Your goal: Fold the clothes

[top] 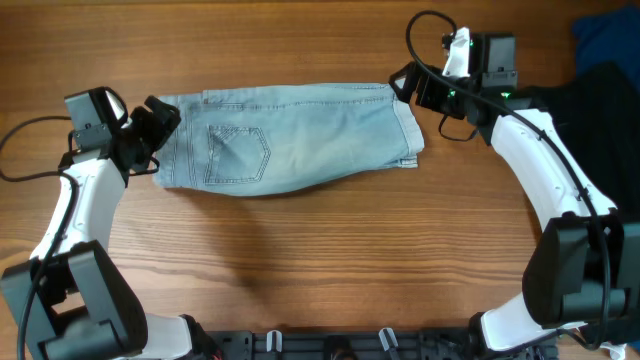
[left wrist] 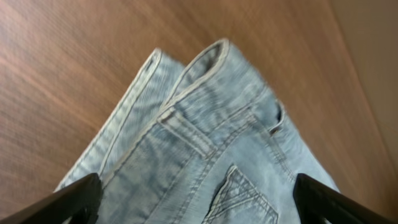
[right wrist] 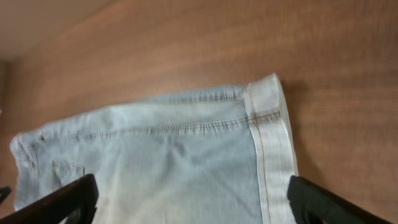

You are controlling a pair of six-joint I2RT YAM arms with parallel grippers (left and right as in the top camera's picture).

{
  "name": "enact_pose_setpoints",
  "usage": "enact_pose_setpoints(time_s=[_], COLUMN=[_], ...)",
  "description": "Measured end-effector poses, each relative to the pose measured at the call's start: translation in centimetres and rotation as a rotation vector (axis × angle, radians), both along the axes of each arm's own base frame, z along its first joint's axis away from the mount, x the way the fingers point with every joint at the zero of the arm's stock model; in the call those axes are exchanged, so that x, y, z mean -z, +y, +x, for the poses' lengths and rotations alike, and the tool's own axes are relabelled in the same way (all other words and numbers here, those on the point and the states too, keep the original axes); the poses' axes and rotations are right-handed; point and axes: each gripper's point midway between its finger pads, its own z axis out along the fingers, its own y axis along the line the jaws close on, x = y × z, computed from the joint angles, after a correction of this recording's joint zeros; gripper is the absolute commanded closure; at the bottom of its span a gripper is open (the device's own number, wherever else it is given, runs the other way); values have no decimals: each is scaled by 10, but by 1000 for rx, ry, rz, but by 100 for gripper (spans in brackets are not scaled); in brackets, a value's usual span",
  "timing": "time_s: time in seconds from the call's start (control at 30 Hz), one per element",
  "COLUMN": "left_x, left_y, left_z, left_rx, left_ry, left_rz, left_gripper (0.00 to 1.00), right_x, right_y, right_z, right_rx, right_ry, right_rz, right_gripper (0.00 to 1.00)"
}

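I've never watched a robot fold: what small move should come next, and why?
Probably lower and close both pairs of jaws. The left gripper hangs at the waistband, the right gripper at the hem cuff of the flat denim shorts, both open, gripping nothing; folding needs a hold first.

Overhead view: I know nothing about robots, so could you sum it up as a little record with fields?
Clothing: light blue denim shorts, flat on the wooden table, one back pocket up
Left pincer: open, at the waistband end
Right pincer: open, at the hem end
Nearby: black garment and blue cloth, top right corner
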Motion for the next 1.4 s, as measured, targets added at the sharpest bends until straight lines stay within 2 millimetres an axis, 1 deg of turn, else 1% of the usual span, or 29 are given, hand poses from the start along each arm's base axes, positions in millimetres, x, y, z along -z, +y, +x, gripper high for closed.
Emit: enact_pose_setpoints(time_s=[0.13, 0.27, 0.37, 0.43, 0.5, 0.67, 0.7, 0.73, 0.77, 0.93, 0.97, 1.0, 1.03, 1.07, 1.1, 1.13, 1.17, 1.2, 1.23, 1.27, 1.3, 1.4], left_x=[7, 22, 30, 33, 34, 33, 34, 34, 35, 37, 38, 38, 38, 38, 39, 39, 39, 39, 40, 40, 40, 41], left_y=[-5, -15, -22, -25, -24, -22, -22, -22, -21, -22, -22, -23, -23, -23, -24, -23, -23, -23, -23, -23, -23, -23], left_z=[-11, -38, -58, -68, -70, -67, -67, -67, -67, -69, -69, -69, -70, -70, -71, -71, -71, -72, -72, -73, -74, -77], left_rx=[7, 10, 24, 38, 47, 61, 65, 67, 69, 81, 83, 83, 84, 84, 86, 86, 86, 86, 85, 84, 84, 84], left_ry=[54, 181, 272, 311, 319, 302, 304, 307, 313, 330, 332, 333, 336, 337, 340, 341, 342, 347, 348, 353, 355, 368], left_rz=[-27, -73, -98, -102, -91, -69, -59, -47, -30, 17, 20, 23, 25, 26, 29, 29, 31, 31, 32, 34, 33, 33], left_gripper=[0, 0, 0, 0, 0, 0, 0, 0, 0, 0, 0, 0, 0, 0, 0, 0, 0, 0, 0, 0, 0, 0], right_x=[17, 33, 42, 47, 53, 79, 80, 91, 97, 125, 125, 125, 126, 126, 127, 126, 128, 131, 132, 134, 136, 139], right_y=[-2, -9, -16, -20, -21, -20, -20, -17, -15, -6, -4, -4, -2, 1, 3, 4, 6, 8, 10, 10, 12, 12], right_z=[-24, -48, -61, -66, -67, -75, -75, -78, -80, -88, -88, -85, -85, -84, -83, -81, -78, -77, -76, -75, -76, -75], right_rx=[-12, -27, -15, -8, -6, -5, -1, -5, -1, -5, -3, 0, -1, -2, -5, -7, -4, 4, 6, 9, 10, 29], right_ry=[120, 225, 291, 318, 335, 417, 423, 459, 483, 585, 595, 587, 594, 593, 595, 589, 583, 592, 591, 594, 603, 619], right_rz=[-20, -74, -118, -135, -142, -134, -131, -116, -104, -44, -33, -24, -11, 4, 19, 30, 38, 61, 74, 76, 90, 110], right_gripper=[0, 0, 0, 0, 1, 3, 3, 3, 3, 6, 7, 9, 15, 30, 37, 46, 61, 70, 83, 92, 96, 96])
